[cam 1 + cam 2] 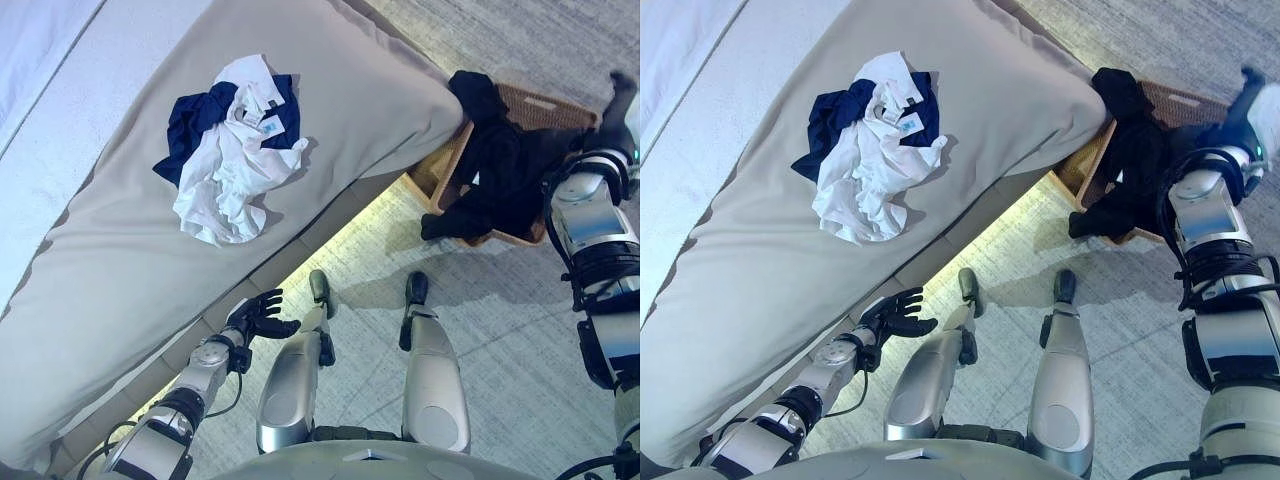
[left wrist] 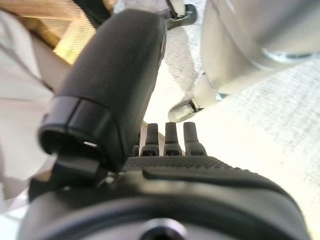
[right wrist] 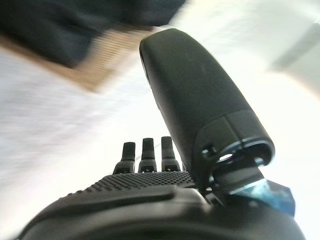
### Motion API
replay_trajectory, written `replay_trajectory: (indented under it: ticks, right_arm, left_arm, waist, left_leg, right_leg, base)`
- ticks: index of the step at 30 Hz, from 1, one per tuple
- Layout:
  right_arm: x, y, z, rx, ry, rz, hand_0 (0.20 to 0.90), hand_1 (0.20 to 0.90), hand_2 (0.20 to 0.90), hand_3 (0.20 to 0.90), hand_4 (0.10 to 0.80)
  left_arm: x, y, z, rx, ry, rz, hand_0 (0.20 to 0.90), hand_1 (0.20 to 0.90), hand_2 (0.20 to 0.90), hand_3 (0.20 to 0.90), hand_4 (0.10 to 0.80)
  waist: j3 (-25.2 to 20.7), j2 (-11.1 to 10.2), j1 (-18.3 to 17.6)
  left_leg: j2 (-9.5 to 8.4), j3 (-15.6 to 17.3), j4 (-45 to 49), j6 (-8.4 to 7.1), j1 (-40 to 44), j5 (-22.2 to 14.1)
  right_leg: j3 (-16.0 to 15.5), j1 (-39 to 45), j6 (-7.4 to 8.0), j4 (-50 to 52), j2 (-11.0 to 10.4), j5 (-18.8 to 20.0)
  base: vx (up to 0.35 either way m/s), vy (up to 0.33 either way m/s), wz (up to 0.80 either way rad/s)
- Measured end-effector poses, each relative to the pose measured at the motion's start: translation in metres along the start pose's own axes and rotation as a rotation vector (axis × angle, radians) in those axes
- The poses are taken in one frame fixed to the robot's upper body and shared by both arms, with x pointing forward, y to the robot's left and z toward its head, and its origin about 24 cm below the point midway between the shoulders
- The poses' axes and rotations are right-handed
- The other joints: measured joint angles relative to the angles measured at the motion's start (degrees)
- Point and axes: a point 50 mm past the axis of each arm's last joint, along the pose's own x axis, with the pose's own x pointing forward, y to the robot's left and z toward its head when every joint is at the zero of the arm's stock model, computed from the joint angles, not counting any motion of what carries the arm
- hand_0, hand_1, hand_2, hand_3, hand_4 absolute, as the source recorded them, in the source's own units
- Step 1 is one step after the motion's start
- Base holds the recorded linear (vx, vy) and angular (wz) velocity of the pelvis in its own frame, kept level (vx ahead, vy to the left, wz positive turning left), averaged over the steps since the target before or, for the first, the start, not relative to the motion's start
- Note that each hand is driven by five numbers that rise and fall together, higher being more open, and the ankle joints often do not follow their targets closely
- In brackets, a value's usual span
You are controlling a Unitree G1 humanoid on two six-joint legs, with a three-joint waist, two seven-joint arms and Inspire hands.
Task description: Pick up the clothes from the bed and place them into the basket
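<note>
A pile of white and navy clothes (image 1: 235, 150) lies crumpled on the bed's beige cover (image 1: 120, 280). A brown wicker basket (image 1: 545, 105) stands on the floor by the bed's corner. A black garment (image 1: 490, 165) lies in it and hangs over its near rim. My right hand (image 1: 622, 92) is raised beside the basket's far right end. It is open and empty, with straight fingers (image 3: 145, 152) in the right wrist view. My left hand (image 1: 262, 315) is low by the bed's near edge. It is also open and empty, well short of the clothes pile.
The bed runs diagonally across the left of the view, with a white sheet (image 1: 40, 60) at the far left. Grey patterned carpet (image 1: 500, 320) covers the floor between the bed and the basket.
</note>
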Motion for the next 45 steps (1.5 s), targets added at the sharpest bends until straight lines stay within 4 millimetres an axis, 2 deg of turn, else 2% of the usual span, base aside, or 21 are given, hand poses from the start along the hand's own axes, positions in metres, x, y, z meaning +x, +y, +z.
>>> replay_trajectory:
  ticks: [3,4,6,8,11,14,16,19,23,27,29,33,36,37,38,39,43,45]
  right_arm:
    - [-0.006,-0.005,0.048,0.018,-0.271,0.040,0.900,0.900,0.900,0.900,0.800]
    - [-0.007,-0.007,0.058,-0.018,-0.343,0.082,0.900,0.900,0.900,0.900,0.800]
    - [-0.011,0.000,0.061,-0.112,-0.417,0.197,0.900,0.900,0.900,0.900,0.800]
    - [-0.017,0.014,0.056,-0.228,-0.447,0.326,0.900,0.900,0.900,0.900,0.800]
    - [-0.031,0.044,0.033,-0.386,-0.420,0.523,0.900,0.900,0.900,0.900,0.800]
    - [-0.049,0.073,0.013,-0.513,-0.406,0.631,0.900,0.900,0.900,0.900,0.800]
    - [-0.058,0.087,0.011,-0.542,-0.418,0.662,0.900,0.900,0.900,0.900,0.800]
    - [-0.065,0.104,0.026,-0.536,-0.446,0.672,0.900,0.900,0.900,0.900,0.800]
    - [-0.056,0.114,0.051,-0.550,-0.447,0.636,0.900,0.900,0.900,0.900,0.800]
    - [-0.046,0.120,0.054,-0.608,-0.379,0.627,0.900,0.900,0.900,0.900,0.800]
    - [-0.043,0.123,0.046,-0.674,-0.329,0.640,0.900,0.900,0.900,0.900,0.800]
    - [-0.044,0.125,0.016,-0.827,-0.164,0.747,0.900,0.900,0.900,0.900,0.800]
    - [-0.047,0.125,0.002,-0.903,-0.070,0.820,0.900,0.900,0.900,0.900,0.800]
    - [-0.047,0.125,-0.001,-0.919,-0.033,0.850,0.731,0.731,0.731,0.702,0.602]
    - [-0.047,0.124,-0.003,-0.927,-0.006,0.872,0.502,0.502,0.502,0.436,0.336]
    - [-0.046,0.123,-0.002,-0.929,0.008,0.880,0.300,0.300,0.300,0.200,0.100]
    - [-0.038,0.118,0.001,-0.924,0.024,0.844,0.300,0.300,0.300,0.200,0.100]
    - [-0.035,0.117,0.006,-0.832,0.010,0.774,0.300,0.300,0.300,0.200,0.100]
  left_arm:
    - [0.000,0.000,0.000,-0.029,-0.008,-0.002,0.900,0.900,0.900,0.900,0.800]
    - [0.000,0.000,0.001,-0.039,-0.012,0.002,0.900,0.900,0.900,0.900,0.800]
    - [0.000,0.000,0.001,-0.047,-0.011,0.005,0.900,0.900,0.900,0.900,0.800]
    - [0.000,0.001,-0.001,-0.052,-0.007,0.009,0.900,0.900,0.900,0.900,0.800]
    - [-0.002,0.002,-0.005,-0.066,0.008,0.021,0.900,0.900,0.900,0.900,0.800]
    - [-0.006,0.009,-0.013,-0.083,0.041,0.044,0.900,0.900,0.900,0.900,0.800]
    - [-0.009,0.017,-0.019,-0.079,0.073,0.065,0.900,0.900,0.900,0.900,0.800]
    - [-0.017,0.038,-0.026,-0.072,0.124,0.120,0.900,0.900,0.900,0.900,0.800]
    - [-0.028,0.063,-0.028,-0.091,0.136,0.196,0.900,0.900,0.900,0.900,0.800]
    - [-0.030,0.068,-0.028,-0.104,0.134,0.212,0.900,0.900,0.900,0.900,0.800]
    - [-0.030,0.066,-0.028,-0.109,0.129,0.208,0.900,0.900,0.900,0.900,0.800]
    - [-0.027,0.061,-0.027,-0.117,0.112,0.192,0.900,0.900,0.900,0.900,0.800]
    - [-0.027,0.061,-0.026,-0.114,0.096,0.190,0.900,0.900,0.900,0.900,0.800]
    - [-0.027,0.060,-0.025,-0.113,0.092,0.188,0.900,0.900,0.900,0.900,0.800]
    - [-0.026,0.060,-0.023,-0.112,0.085,0.186,0.900,0.900,0.900,0.900,0.800]
    - [-0.026,0.060,-0.022,-0.111,0.081,0.185,0.900,0.900,0.900,0.900,0.800]
    - [-0.023,0.058,-0.013,-0.104,0.046,0.171,0.900,0.900,0.900,0.900,0.800]
    - [-0.023,0.058,-0.012,-0.102,0.042,0.171,0.900,0.900,0.900,0.900,0.800]
  waist:
    - [-0.02,-0.01,0.07]
    - [-0.03,-0.04,0.55]
    - [-0.24,-0.45,2.00]
    - [-0.37,-0.67,3.76]
    - [-0.91,-1.81,7.04]
    - [-1.52,-3.17,9.94]
    - [-2.20,-4.69,12.31]
    - [-2.79,-7.15,16.38]
    - [-3.63,-9.85,20.52]
    - [-3.58,-11.12,23.82]
    - [-3.59,-11.55,25.29]
    - [-3.54,-11.90,27.65]
    - [-3.39,-12.17,28.77]
    - [-3.38,-12.19,28.93]
    - [-3.35,-12.25,29.17]
    - [-3.29,-12.35,29.58]
    - [-3.13,-12.65,30.01]
    - [-2.82,-13.21,29.98]
  left_leg:
    - [0.07,-1.33,0.16,0.00,0.83,-0.01]
    - [0.07,-1.92,0.26,0.00,0.83,-0.03]
    - [-0.02,-3.01,0.77,0.03,0.87,-0.06]
    - [-0.26,-4.48,1.46,0.08,0.39,-0.30]
    - [-1.19,-6.96,2.67,0.35,-0.13,-0.60]
    - [-2.15,-10.62,3.51,0.45,-0.23,-0.66]
    - [-2.73,-12.44,3.55,0.46,-0.25,-0.66]
    - [-3.75,-15.20,3.53,0.45,-0.44,-0.66]
    - [-4.68,-17.98,3.56,0.43,-2.63,-0.72]
    - [-5.72,-19.97,3.57,0.45,-4.54,-0.65]
    - [-6.16,-20.80,3.59,0.28,-5.56,-0.67]
    - [-6.88,-22.43,3.60,0.03,-6.94,-0.69]
    - [-7.04,-23.02,3.63,0.15,-7.72,-0.33]
    - [-7.10,-23.34,3.63,0.14,-7.81,-0.33]
    - [-7.09,-23.53,3.63,0.07,-7.88,-0.30]
    - [-7.01,-23.60,3.63,0.02,-7.90,-0.27]
    - [-6.81,-24.68,3.63,-0.21,-8.04,-0.19]
    - [-6.63,-24.76,3.63,-0.46,-8.31,-0.20]
  right_leg:
    - [-1.46,2.22,0.00,-0.69,-0.12,-0.03]
    - [-2.23,2.84,0.00,-0.90,-0.24,-0.03]
    - [-3.32,3.73,-0.13,-0.90,-0.49,-0.21]
    - [-5.11,4.72,-0.04,-0.68,-1.09,-0.78]
    - [-7.30,5.94,0.05,0.35,-2.07,-1.80]
    - [-11.01,8.96,0.70,-0.16,-3.11,-2.25]
    - [-12.54,10.47,0.85,-1.11,-3.40,-2.37]
    - [-15.65,13.18,0.87,-3.01,-3.89,-2.37]
    - [-18.62,13.98,1.04,-5.25,-4.21,-2.25]
    - [-20.07,14.19,2.14,-7.61,-4.25,-1.54]
    - [-21.18,14.45,2.86,-9.08,-4.15,-0.92]
    - [-23.34,15.05,3.23,-11.19,-4.01,-0.06]
    - [-24.26,14.95,3.25,-11.91,-3.87,-0.04]
    - [-24.73,15.08,3.25,-12.02,-3.82,-0.04]
    - [-24.90,15.12,3.25,-12.07,-3.73,-0.04]
    - [-24.95,15.16,3.26,-12.19,-3.59,-0.04]
    - [-26.21,15.93,3.27,-13.13,-3.01,-0.04]
    - [-26.28,15.91,3.27,-13.65,-2.78,-0.03]
  base:
    - [0.096,0.152,0.23]
    - [0.104,0.181,0.36]
    - [0.118,0.155,0.31]
    - [0.123,0.134,0.40]
    - [0.074,0.165,0.48]
    - [0.111,0.145,0.67]
    - [0.079,0.094,0.55]
    - [0.066,0.135,0.53]
    - [0.015,0.099,0.44]
    - [0.000,0.057,0.32]
    - [-0.004,0.031,0.25]
    - [0.001,0.018,0.23]
    - [0.022,-0.003,0.14]
    - [0.027,-0.027,0.12]
    - [0.024,-0.032,0.09]
    - [0.026,-0.050,0.08]
    - [0.012,-0.080,0.11]
    - [0.000,-0.083,0.02]
